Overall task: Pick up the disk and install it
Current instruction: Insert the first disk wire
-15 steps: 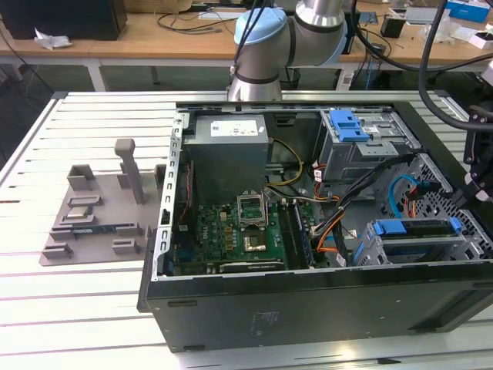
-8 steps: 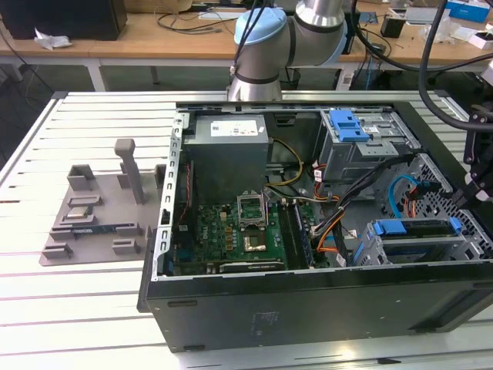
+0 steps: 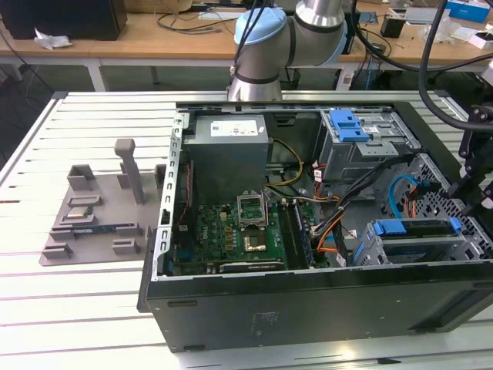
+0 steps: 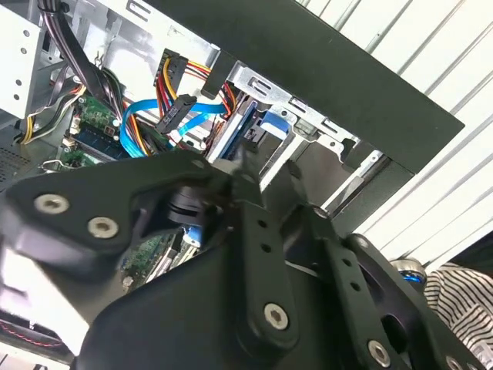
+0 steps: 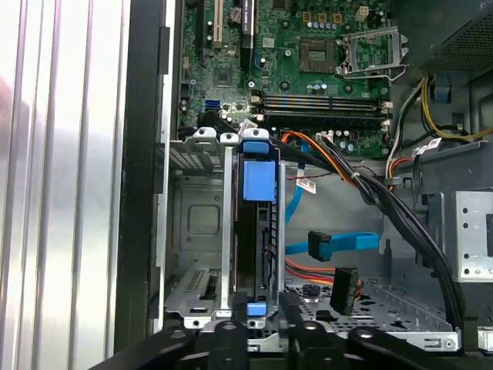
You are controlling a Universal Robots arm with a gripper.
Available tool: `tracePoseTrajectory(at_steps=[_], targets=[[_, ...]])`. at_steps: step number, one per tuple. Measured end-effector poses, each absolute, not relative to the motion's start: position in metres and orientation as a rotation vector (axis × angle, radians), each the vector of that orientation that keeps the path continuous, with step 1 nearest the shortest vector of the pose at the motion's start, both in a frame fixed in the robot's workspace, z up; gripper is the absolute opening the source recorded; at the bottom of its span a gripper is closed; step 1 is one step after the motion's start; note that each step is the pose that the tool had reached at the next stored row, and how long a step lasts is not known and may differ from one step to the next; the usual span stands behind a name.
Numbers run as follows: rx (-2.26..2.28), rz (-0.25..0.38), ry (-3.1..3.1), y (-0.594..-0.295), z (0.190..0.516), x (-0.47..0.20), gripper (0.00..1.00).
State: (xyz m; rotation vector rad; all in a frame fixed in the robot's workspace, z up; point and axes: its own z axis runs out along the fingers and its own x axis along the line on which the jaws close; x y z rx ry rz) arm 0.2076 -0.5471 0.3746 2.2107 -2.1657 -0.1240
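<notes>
Disk [image 5: 254, 223] sits on edge in the metal drive cage [image 5: 196, 223] at the corner of the open computer case [image 3: 308, 308], blue rail tabs showing at both ends. In the exterior view the same disk [image 3: 412, 229] lies along the cage top, blue strip up. It looks seated or close to it; you cannot confirm from here that it is fully home.

Tool [image 5: 266, 327] hangs just beside the disk's near end, its black fingers [image 5: 227, 331] reaching toward the lower blue tab. In the second wrist view the tool [image 4: 258, 173] body blocks most of the cage. You cannot tell whether the jaws are closed on the disk or released; the contact point is hidden behind the linkage.

Risks, judged from this moment:
- Loose cables beside the cage. A blue data cable [image 5: 331, 243] and a black power plug [image 5: 344, 289] dangle free just beside the disk. Any sideways motion of the tool could snag them or drag a plug against the cage.
- A thick black cable bundle [image 5: 400, 223] runs from the motherboard [image 5: 308, 62] past the cage. Lifting at an angle could hook it.
- If the disk is only partly seated, pulling away while clamped could draw it back out of the cage rails.
- Tight clearance between the fingers and the cage wall; a tilted approach could jam the disk in its slot.
</notes>
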Motion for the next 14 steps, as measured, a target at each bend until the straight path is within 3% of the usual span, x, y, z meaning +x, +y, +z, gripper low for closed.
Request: tracePoseTrajectory(at_steps=[1, 14], targets=[[2.211, -0.124, -2.166, -0.547, 0.375, 0.208, 0.36], [2.211, -0.124, -2.166, -0.534, 0.375, 0.207, 0.36]])
